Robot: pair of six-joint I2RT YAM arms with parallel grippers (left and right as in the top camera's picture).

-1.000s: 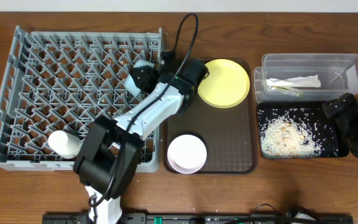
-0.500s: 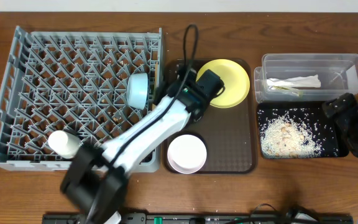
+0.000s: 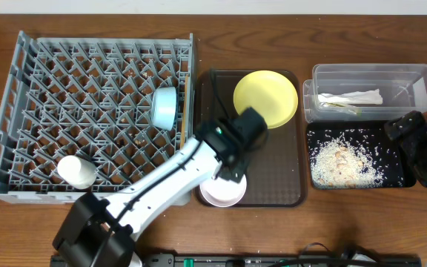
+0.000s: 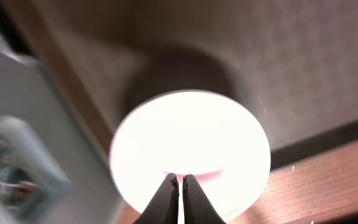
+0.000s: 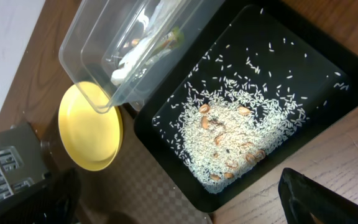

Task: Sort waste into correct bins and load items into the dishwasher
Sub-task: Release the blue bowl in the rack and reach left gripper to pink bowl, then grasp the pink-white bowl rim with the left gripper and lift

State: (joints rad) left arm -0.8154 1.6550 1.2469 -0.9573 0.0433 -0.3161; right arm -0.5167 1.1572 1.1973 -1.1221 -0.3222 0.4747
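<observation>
My left gripper (image 3: 237,159) is shut and empty, hanging over the small white dish (image 3: 223,190) at the front of the brown tray; in the left wrist view the closed fingertips (image 4: 180,178) hover over that dish (image 4: 191,140). The yellow plate (image 3: 265,97) lies at the back of the tray. The light blue bowl (image 3: 164,106) stands on edge in the grey dish rack (image 3: 28,111), and another white dish (image 3: 75,170) sits near the rack's front left. My right gripper (image 3: 419,144) rests open and empty beside the black tray. Chopsticks are out of view.
The clear tub (image 3: 414,78) holds the white tissue (image 3: 351,97) and a bit of green wrapper (image 5: 173,37). The black tray (image 3: 313,141) holds scattered rice and scraps (image 5: 235,137). The brown serving tray (image 3: 280,178) lies between rack and bins.
My left gripper left the blue bowl standing in the rack, then swung right and toward the front over the brown tray, ending above the white dish. The right arm has not moved.
</observation>
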